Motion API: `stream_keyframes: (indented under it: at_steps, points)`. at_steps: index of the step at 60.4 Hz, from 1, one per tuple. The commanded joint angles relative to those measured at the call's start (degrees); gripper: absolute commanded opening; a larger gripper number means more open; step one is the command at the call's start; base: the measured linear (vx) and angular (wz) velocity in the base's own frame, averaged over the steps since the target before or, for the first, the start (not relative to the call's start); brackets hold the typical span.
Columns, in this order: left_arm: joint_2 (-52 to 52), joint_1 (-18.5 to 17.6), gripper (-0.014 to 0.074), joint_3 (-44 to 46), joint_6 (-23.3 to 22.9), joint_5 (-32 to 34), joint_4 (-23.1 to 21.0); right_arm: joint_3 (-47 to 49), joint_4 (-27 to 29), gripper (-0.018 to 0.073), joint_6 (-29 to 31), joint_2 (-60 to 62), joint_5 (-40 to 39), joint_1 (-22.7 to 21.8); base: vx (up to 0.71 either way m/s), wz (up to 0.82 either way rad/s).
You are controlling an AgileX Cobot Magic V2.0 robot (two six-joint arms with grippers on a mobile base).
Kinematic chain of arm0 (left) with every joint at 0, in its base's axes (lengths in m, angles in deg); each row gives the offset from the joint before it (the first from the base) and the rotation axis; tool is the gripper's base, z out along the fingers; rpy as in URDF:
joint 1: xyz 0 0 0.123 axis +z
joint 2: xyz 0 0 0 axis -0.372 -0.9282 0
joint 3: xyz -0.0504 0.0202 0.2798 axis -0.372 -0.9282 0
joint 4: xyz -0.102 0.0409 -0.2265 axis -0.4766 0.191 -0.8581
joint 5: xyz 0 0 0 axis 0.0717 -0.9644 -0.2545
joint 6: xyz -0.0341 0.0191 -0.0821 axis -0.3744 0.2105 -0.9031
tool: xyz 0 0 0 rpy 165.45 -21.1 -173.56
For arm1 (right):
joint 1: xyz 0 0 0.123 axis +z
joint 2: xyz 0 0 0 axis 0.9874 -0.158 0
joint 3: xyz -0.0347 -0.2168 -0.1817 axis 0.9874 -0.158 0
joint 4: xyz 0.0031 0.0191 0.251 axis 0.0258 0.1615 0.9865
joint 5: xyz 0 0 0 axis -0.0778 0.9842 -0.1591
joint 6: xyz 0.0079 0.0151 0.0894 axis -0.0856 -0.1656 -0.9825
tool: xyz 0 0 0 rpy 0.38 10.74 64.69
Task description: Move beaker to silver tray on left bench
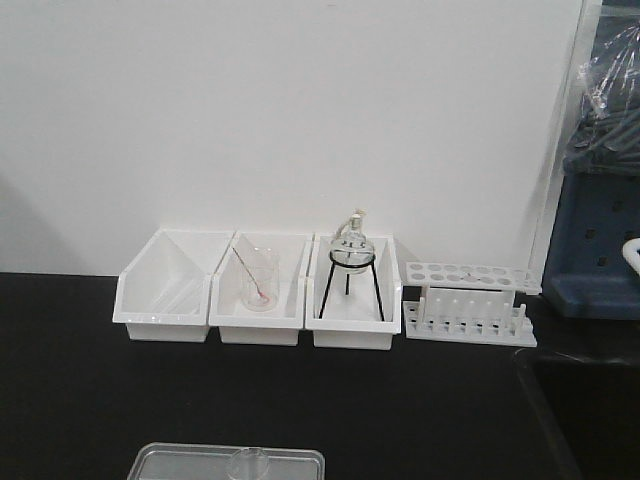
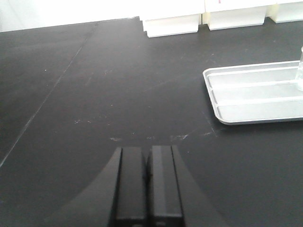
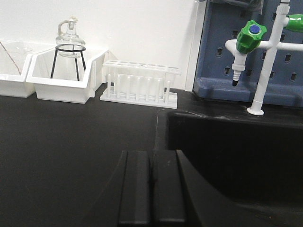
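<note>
The small clear beaker (image 1: 248,466) stands upright inside the silver tray (image 1: 180,462), which lies on the black bench (image 1: 80,400) at the bottom edge of the front view. In the left wrist view the silver tray (image 2: 251,101) lies to the right, and only a sliver of the beaker (image 2: 300,71) shows at the frame's right edge. My left gripper (image 2: 147,151) is shut and empty, low over bare bench to the left of the tray. Over the bench beside the sink, my right gripper (image 3: 151,153) is shut with nothing in it.
Three white bins (image 1: 160,300) line the back wall: one holds a beaker with a pink-tipped rod (image 1: 258,280), another a round flask on a black tripod (image 1: 352,265). A white tube rack (image 1: 468,300) stands to their right. A black sink (image 3: 236,151), a green-handled tap (image 3: 248,38) and a blue pegboard (image 3: 284,71) are at the right.
</note>
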Motion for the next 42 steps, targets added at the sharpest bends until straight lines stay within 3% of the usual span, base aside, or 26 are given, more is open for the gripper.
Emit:
stream_keyframes:
  at_steps: [1, 42]
  points:
    - [0.42, -0.31, 0.0001, -1.13, -0.07, 4.32, -0.16, -0.33, -0.02, -0.0014, 0.6, 0.21, -4.35, -0.36, 0.0, 0.0]
    - [0.42, -0.31, 0.0001, -1.13, -0.07, 4.32, -0.16, -0.33, -0.02, -0.0014, 0.6, 0.21, -4.5, -0.36, 0.0, 0.0]
